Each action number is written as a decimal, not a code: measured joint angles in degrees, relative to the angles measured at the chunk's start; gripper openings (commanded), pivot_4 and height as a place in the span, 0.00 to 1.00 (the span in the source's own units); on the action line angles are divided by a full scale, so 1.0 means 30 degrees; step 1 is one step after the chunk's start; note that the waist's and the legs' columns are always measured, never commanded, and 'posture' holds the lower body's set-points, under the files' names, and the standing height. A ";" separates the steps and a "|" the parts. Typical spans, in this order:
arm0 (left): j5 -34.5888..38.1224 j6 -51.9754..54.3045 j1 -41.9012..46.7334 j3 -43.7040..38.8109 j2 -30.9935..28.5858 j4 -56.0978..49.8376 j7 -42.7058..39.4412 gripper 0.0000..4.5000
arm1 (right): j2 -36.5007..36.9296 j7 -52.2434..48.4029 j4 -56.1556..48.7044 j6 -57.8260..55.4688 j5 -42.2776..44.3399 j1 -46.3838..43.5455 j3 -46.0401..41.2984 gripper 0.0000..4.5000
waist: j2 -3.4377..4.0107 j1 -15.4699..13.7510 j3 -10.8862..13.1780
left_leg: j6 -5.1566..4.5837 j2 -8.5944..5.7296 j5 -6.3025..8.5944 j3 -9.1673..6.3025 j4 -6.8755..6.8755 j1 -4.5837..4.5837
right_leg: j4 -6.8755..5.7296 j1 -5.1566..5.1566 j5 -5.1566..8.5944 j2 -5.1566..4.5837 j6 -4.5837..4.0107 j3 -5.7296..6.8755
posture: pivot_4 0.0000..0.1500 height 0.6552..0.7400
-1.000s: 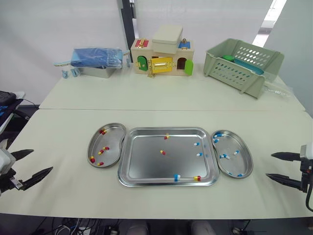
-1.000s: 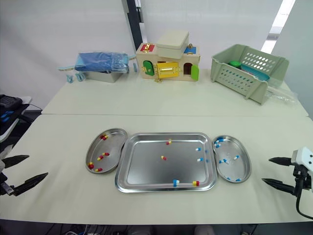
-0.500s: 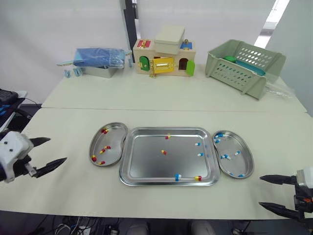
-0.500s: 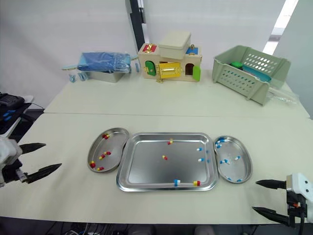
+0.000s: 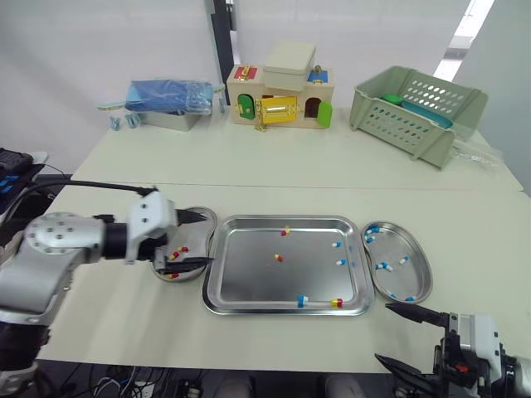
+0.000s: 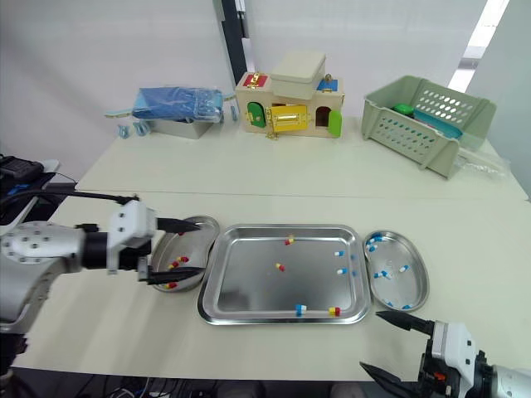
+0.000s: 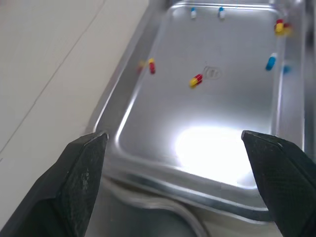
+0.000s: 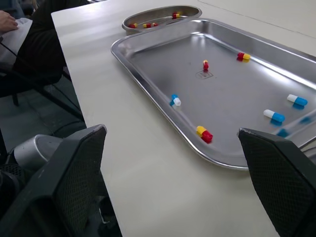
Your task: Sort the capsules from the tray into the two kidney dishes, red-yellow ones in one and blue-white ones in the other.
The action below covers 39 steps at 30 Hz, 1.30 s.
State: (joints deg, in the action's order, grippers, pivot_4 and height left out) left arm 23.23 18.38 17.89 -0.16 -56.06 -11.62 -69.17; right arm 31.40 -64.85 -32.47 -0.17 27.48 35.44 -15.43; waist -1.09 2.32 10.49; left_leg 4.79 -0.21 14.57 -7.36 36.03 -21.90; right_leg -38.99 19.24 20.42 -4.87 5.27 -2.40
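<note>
Left hand (image 5: pixel 206 240): fingers spread wide, nothing held. It hangs over the left kidney dish (image 6: pixel 191 240), tips pointing toward the tray (image 5: pixel 249 274), one finger over the dish's far rim, the other over its near part. That dish has several red-yellow capsules (image 5: pixel 174 255) in it and sits just beside the tray's left edge.

Tray is mid-surface w/ 6 caps loose in it:
- red-yellow: one by the far rim (image 5: pixel 284 231), one approx centre (image 5: pixel 276 257), one at the near rim (image 5: pixel 335 303)
- blue-white: two toward the right side (image 5: pixel 335 244) and (image 5: pixel 339 261), one at the near rim (image 5: pixel 302 300), close to the red-yellow one there

Right kidney dish (image 5: pixel 430 282) is just beside the tray's right edge, w/ blue-white capsules (image 5: pixel 380 266) only.

Right hand (image 5: pixel 383 332): also wide open, empty, low at the near edge of the surface (image 5: pixel 99 315), near the tray's near right corner, not touching it.

Far side of the surface: blue bundle on a metal tin (image 5: pixel 166 95), toy house box (image 5: pixel 278 95), green basket (image 5: pixel 415 112).
</note>
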 measured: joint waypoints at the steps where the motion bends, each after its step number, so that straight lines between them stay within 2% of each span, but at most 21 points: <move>1: -0.0219 -0.0045 0.0174 0.0559 0.0282 -0.0021 -0.0088 1.00 | -0.0133 0.0068 0.0003 0.0273 -0.0208 0.0060 0.0340 1.00 | 0.0000 0.0043 0.0000 | 0.0000 0.0002 0.0000 0.0003 0.0003 0.0001 | -0.0001 0.0001 0.0000 0.0002 -0.0001 -0.0002 | 1.00 1.00; 7: -0.1952 -0.1567 0.1076 0.3100 0.2106 0.1200 -0.0607 1.00 | -0.0809 0.1097 0.0086 0.1153 -0.0895 0.0607 0.1602 1.00 | 0.0000 0.0017 0.0000 | 0.0000 -0.0001 0.0000 -0.0010 0.0009 0.0002 | 0.0000 -0.0006 0.0000 0.0007 -0.0001 0.0003 | 1.00 1.00; 14: -0.4536 -0.4018 0.3121 0.5447 0.4511 0.4813 -0.0945 1.00 | -0.0770 0.2295 0.0148 0.1187 -0.1419 0.0588 0.1955 1.00 | -0.0003 -0.0094 -0.0001 | 0.0000 -0.0007 -0.0001 -0.0015 0.0017 -0.0002 | 0.0003 -0.0007 0.0000 0.0007 0.0000 0.0007 | 1.00 1.00; 24: -0.6304 -0.5490 0.6256 0.6617 0.6759 0.9850 -0.1888 1.00 | -0.0829 0.4229 -0.0603 0.0681 -0.1585 0.1295 0.2555 1.00 | -0.0002 -0.0140 -0.0002 | -0.0001 -0.0016 -0.0001 -0.0034 0.0025 -0.0011 | 0.0003 -0.0007 0.0000 0.0006 0.0001 0.0022 | 1.00 1.00; 31: -0.6801 -0.4955 0.7041 0.7303 0.8250 1.0701 -0.2488 1.00 | -0.1149 0.5446 -0.0804 0.0688 -0.1594 0.1546 0.2539 1.00 | -0.0002 -0.0028 -0.0002 | 0.0000 -0.0014 -0.0002 -0.0044 0.0026 -0.0008 | -0.0005 -0.0006 0.0000 0.0007 0.0001 0.0026 | 1.00 1.00; 35: -0.7099 -0.4774 0.7180 0.7351 0.8271 1.0743 -0.2641 0.84 | -0.1111 0.5891 -0.1057 0.0655 -0.1612 0.1578 0.2569 1.00 | -0.0002 -0.0010 -0.0003 | 0.0001 -0.0016 -0.0002 -0.0043 0.0028 -0.0010 | -0.0006 -0.0008 0.0000 0.0006 0.0000 0.0025 | 1.00 1.00; 39: -0.7365 -0.4543 0.7350 0.7497 0.8247 1.0736 -0.3075 0.57 | -0.0948 0.6243 -0.1363 0.0361 -0.1611 0.1579 0.2571 1.00 | -0.0002 -0.0018 -0.0003 | 0.0001 -0.0016 -0.0002 -0.0045 0.0028 -0.0008 | -0.0005 -0.0009 0.0000 0.0006 0.0000 0.0028 | 1.00 1.00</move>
State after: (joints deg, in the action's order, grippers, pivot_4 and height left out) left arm 1.14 4.75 39.94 22.34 -31.32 20.58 -78.39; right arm 28.56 -46.12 -36.56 0.91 22.65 40.18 -7.71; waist -1.09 2.27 10.48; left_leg 4.80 -0.26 14.56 -7.50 36.12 -21.93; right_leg -39.00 19.21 20.42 -4.85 5.27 -2.31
